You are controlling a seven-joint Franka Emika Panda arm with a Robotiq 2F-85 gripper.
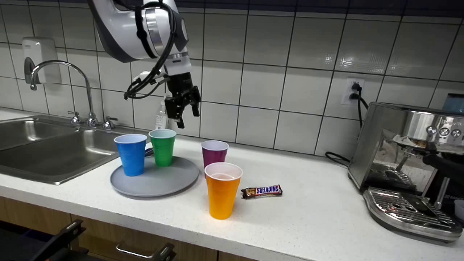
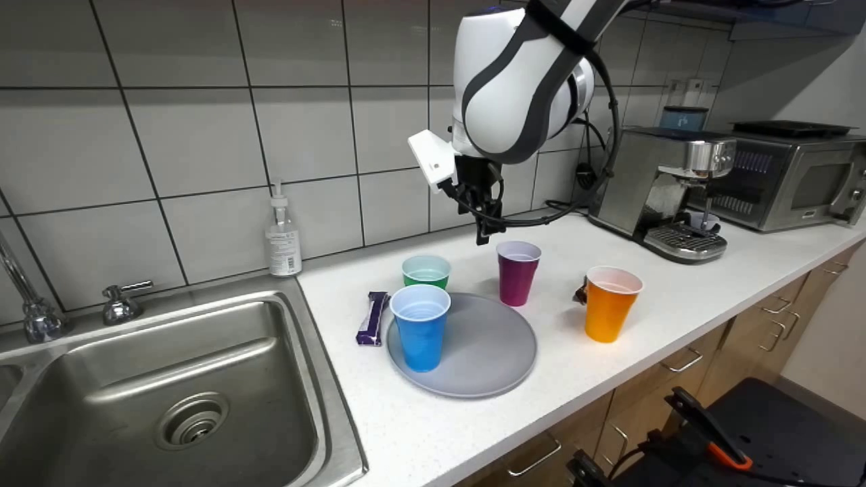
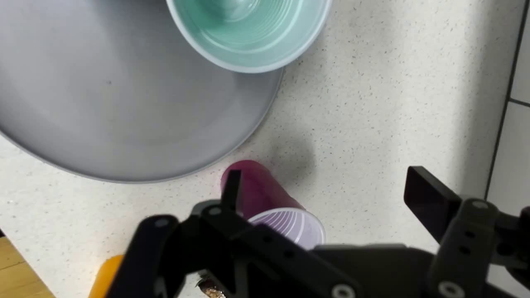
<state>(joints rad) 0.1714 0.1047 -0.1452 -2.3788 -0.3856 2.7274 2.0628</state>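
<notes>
Purple cup (image 1: 213, 156) is seen at two o'clock from the plate (image 1: 181, 177) in an exterior view, while the gripper (image 1: 188, 117) is held empty at the cup's eleven o'clock, jaws apart, and positioning is judged in hand, with alignment and lowering probably called for.

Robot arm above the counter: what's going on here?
The black two-finger gripper is open and empty, hanging above the white speckled counter. A blue plastic cup and a green plastic cup stand upright on the round grey plate. A purple plastic cup and an orange plastic cup stand on the counter, off the plate. A brown-wrapped Snickers bar lies beside the orange one.
</notes>
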